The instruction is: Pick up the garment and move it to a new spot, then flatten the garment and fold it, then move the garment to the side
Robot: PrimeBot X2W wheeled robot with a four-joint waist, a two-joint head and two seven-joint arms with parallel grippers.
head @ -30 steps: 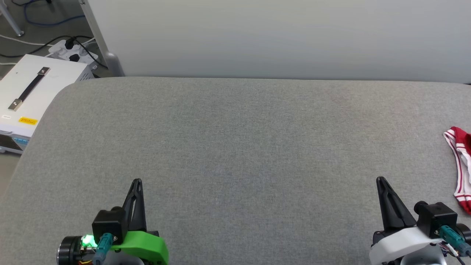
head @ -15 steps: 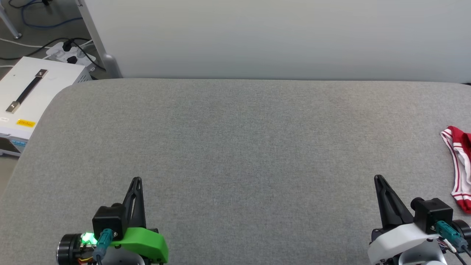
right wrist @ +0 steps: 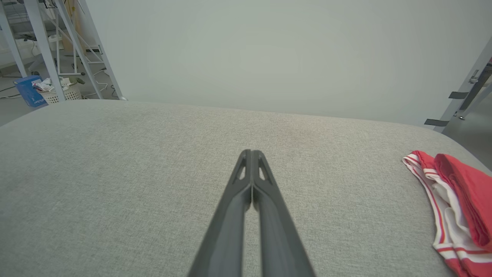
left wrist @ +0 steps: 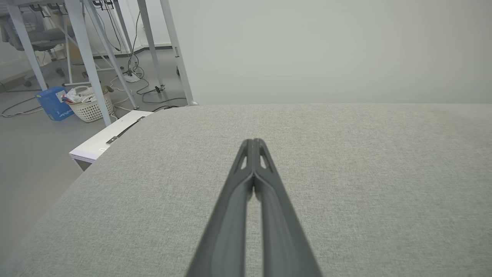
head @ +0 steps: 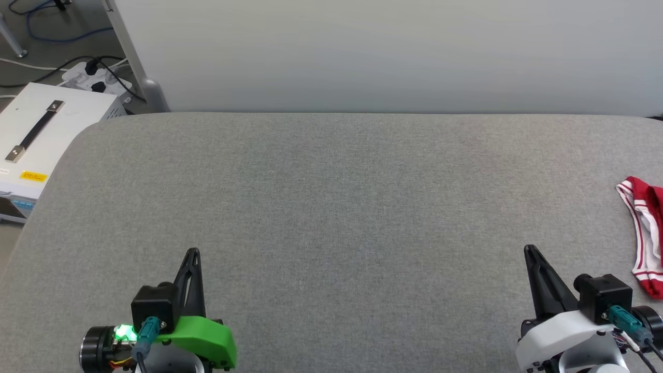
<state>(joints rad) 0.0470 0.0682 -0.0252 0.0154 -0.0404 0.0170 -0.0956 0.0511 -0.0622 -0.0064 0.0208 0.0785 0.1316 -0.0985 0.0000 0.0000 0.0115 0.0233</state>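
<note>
My left claw (head: pixel 192 253) and right claw (head: pixel 529 249) sit at the near edge of the grey fabric surface (head: pixel 331 197), each with its two dark fingers pressed together, holding nothing. The garment (head: pixel 644 233), red with white striped trim, lies bunched at the surface's right edge, apart from my right claw

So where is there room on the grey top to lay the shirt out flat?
The whole grey top is bare from the left pincer to the right pincer and back to the pale wall. It is crowded only at the right edge, where the bunched garment lies.
</note>
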